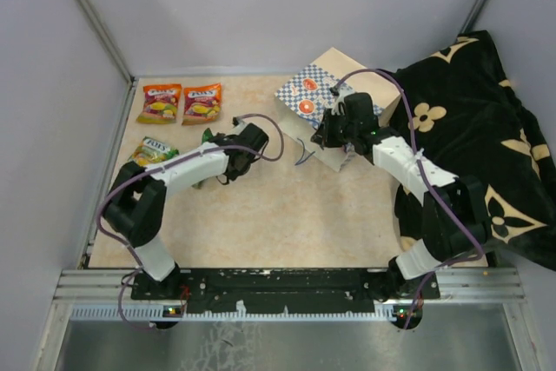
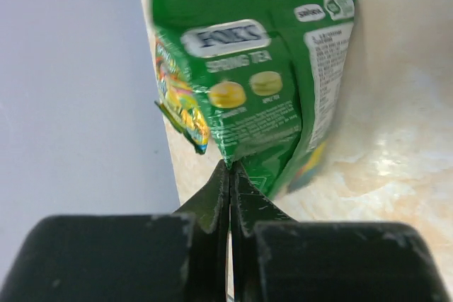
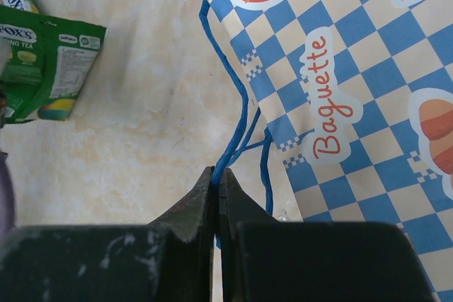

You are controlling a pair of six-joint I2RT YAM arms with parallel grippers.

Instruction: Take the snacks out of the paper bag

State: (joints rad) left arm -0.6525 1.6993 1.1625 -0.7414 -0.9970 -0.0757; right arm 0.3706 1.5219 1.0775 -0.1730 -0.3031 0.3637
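I'm clamping the green Spring Tea packet [image 2: 258, 68] tight in my left claw [image 2: 228, 169], aiming to lay it flat beside the other green packet on the worktop. My right claw [image 3: 216, 175] is pinching the cord [image 3: 237, 114] of the paper bag [image 3: 368, 104].

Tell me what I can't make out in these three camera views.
Inside of the paper bag: no view looks in, so what remains inside is unknown.
Green packet in the left claw: left wrist view, blurred, top cut off.
Blue cord handle: right wrist view, its near end hidden behind the right claw.
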